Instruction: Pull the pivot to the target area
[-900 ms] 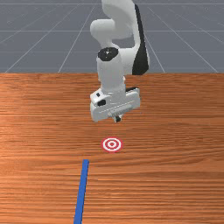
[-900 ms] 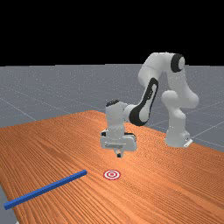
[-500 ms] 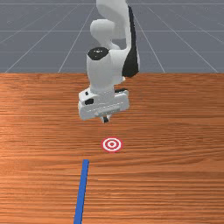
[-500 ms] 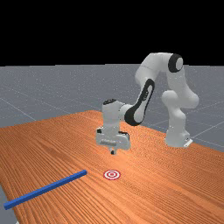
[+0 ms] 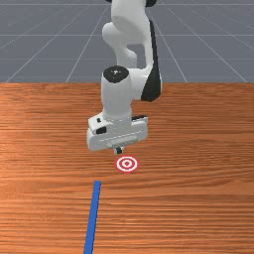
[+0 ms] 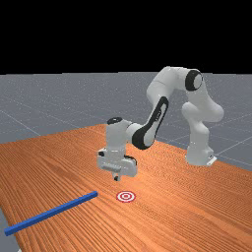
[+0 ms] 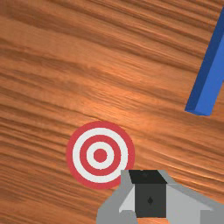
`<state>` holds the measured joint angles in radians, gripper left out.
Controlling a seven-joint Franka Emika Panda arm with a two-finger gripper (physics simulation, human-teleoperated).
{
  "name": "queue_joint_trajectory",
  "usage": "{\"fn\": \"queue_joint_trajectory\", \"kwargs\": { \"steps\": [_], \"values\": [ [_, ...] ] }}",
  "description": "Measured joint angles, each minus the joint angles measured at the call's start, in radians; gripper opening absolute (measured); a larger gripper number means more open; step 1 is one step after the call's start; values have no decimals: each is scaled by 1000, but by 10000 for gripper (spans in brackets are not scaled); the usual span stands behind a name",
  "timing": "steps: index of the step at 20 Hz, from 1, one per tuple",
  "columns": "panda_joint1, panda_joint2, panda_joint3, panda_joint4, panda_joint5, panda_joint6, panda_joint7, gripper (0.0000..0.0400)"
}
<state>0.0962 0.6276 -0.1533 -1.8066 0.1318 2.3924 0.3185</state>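
My gripper [image 5: 118, 150] is shut and empty, hanging over the table just behind the round target in the front view. In the far view the gripper [image 6: 116, 178] hangs above the wood, between the bar's near end and the target. The red-and-white ringed target [image 5: 127, 163] lies flat on the table. A long blue bar [image 5: 92, 218] lies to the front view's left of it, running toward that view's bottom edge. In the wrist view the shut gripper [image 7: 149, 183] overlaps the rim of the target [image 7: 100, 155], and the end of the bar [image 7: 212, 72] lies apart from both.
The orange-brown table [image 6: 197, 206] extends around the bar and target. In the far view the bar's outer end reaches close to the table's left edge. The arm's base stands at the far view's right.
My hand has moved to the front view's left, then toward that view's camera, coming nearer the target and the bar's end. Bar and target lie as before.
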Motion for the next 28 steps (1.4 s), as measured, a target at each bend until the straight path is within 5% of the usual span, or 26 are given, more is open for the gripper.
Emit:
{"fn": "queue_joint_trajectory", "kwargs": {
  "steps": [1, 5, 8, 11, 13, 17, 28],
  "values": [
    [22, 26, -25, 50, -37, -53, 37, 0],
    [-9, 41, 6, 60, 5, -16, -2, 0],
    [1, 121, -13, 201, -26, -150, 32, 0],
    [-19, 150, 8, 248, 1, -115, 11, 0],
    [25, 185, -45, 301, -63, -134, 79, 0],
    [-40, 263, 20, 457, 9, -214, 11, 0],
    [-52, 350, -16, 613, 7, -285, 108, 0]
  ]
}}
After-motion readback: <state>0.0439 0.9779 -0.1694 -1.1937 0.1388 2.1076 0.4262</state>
